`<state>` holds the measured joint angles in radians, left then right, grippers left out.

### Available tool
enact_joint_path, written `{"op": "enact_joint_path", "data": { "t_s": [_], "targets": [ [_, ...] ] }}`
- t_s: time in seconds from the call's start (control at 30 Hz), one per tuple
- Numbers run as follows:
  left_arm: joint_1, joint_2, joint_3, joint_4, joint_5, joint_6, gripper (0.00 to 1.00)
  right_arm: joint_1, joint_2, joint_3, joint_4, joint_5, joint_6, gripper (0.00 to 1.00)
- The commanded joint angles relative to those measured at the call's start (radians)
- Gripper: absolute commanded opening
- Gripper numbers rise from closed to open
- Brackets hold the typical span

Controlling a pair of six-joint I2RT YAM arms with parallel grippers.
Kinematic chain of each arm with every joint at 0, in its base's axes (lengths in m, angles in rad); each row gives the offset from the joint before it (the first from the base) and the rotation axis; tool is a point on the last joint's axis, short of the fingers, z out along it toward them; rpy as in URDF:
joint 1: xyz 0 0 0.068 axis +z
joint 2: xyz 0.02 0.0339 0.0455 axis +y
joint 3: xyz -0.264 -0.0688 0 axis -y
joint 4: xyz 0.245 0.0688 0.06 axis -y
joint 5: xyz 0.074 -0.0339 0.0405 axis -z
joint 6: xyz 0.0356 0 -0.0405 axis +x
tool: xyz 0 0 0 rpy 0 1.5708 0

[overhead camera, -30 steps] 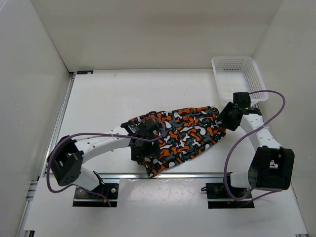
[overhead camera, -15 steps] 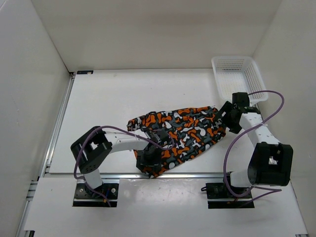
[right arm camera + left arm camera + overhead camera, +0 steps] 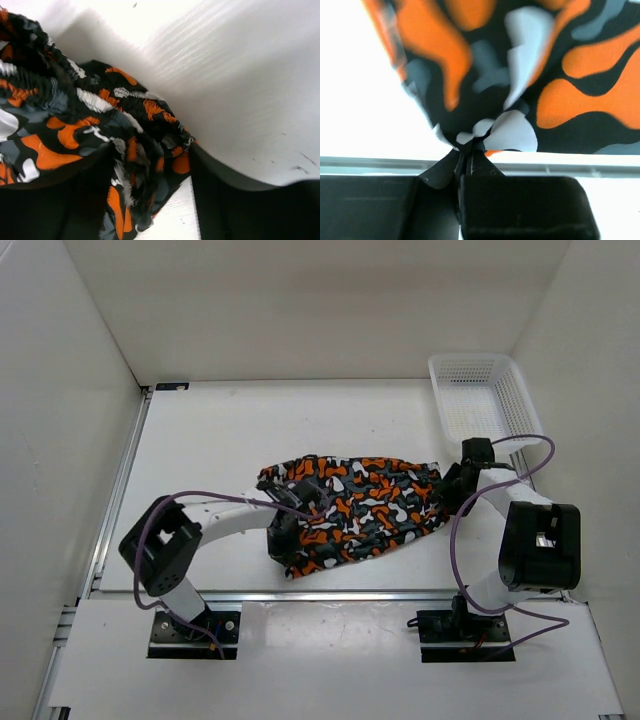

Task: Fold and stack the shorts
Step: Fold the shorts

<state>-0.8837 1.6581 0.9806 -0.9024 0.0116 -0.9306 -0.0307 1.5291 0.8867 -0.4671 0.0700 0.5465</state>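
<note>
Shorts [image 3: 355, 508] lie stretched on table [image 3: 220, 440] between both arms. Left gripper [image 3: 467, 155] pinched tight on a fabric edge at the near-left end. Right gripper [image 3: 150, 150] closing around the bunched waistband at the right end, near basket [image 3: 480, 395].

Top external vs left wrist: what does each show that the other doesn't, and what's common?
Only top external: the whole shorts lying on the table, the white mesh basket at the far right, and the right end effector at the shorts' right end.

Only left wrist: the left end effector up close, closed on a small bunched pinch of fabric.

Both: the camouflage print, and the left arm meeting the shorts at their near-left corner.
</note>
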Motion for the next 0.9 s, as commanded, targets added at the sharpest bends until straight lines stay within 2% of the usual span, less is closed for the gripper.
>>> {"op": "enact_joint_path", "data": {
  "t_s": [0.0,0.07,0.13,0.27,0.3,0.37,0.5,0.53,0.57,0.6,0.63,0.67,0.7,0.73,0.87],
  "targets": [
    [0.104,-0.119,-0.008,-0.046,-0.114,0.053,0.10,-0.003,0.000,-0.066,0.059,-0.079,-0.011,0.55],
    [0.182,-0.152,-0.008,-0.064,-0.136,0.094,0.10,-0.003,-0.011,-0.077,0.068,-0.079,-0.020,0.40],
    [0.231,-0.167,-0.008,-0.082,-0.157,0.122,0.10,-0.003,-0.020,-0.103,0.068,-0.091,-0.033,0.32],
    [0.354,-0.185,0.036,-0.109,-0.183,0.176,0.10,0.018,-0.053,-0.144,0.068,-0.139,-0.045,0.11],
    [0.371,-0.185,0.052,-0.109,-0.183,0.196,0.10,0.018,-0.063,-0.144,0.068,-0.192,-0.045,0.06],
    [0.409,-0.185,0.072,-0.121,-0.193,0.211,0.10,0.018,-0.116,-0.169,0.059,-0.254,-0.045,0.00],
    [0.439,-0.204,0.105,-0.153,-0.182,0.231,0.10,0.072,-0.233,-0.181,-0.031,-0.300,-0.045,0.01],
    [0.439,-0.216,0.105,-0.153,-0.158,0.240,0.12,0.084,-0.263,-0.172,-0.054,-0.279,-0.045,0.11],
    [0.439,-0.216,0.105,-0.153,-0.142,0.240,0.18,0.084,-0.277,-0.172,-0.071,-0.262,-0.045,0.34],
    [0.439,-0.225,0.105,-0.153,-0.125,0.240,0.34,0.084,-0.303,-0.172,-0.108,-0.221,-0.045,0.73],
    [0.439,-0.241,0.105,-0.153,-0.111,0.240,0.52,0.084,-0.314,-0.172,-0.120,-0.196,-0.045,0.83],
    [0.439,-0.250,0.105,-0.162,-0.099,0.240,0.73,0.084,-0.326,-0.172,-0.131,-0.175,-0.045,0.90],
    [0.439,-0.259,0.105,-0.162,-0.099,0.240,0.88,0.084,-0.339,-0.172,-0.140,-0.153,-0.045,0.95],
    [0.449,-0.268,0.128,-0.180,-0.099,0.240,1.00,0.084,-0.339,-0.172,-0.149,-0.136,-0.045,0.96],
    [0.476,-0.291,0.207,-0.205,-0.122,0.249,0.98,0.084,-0.339,-0.158,-0.160,-0.124,-0.031,0.97]
  ]
}}
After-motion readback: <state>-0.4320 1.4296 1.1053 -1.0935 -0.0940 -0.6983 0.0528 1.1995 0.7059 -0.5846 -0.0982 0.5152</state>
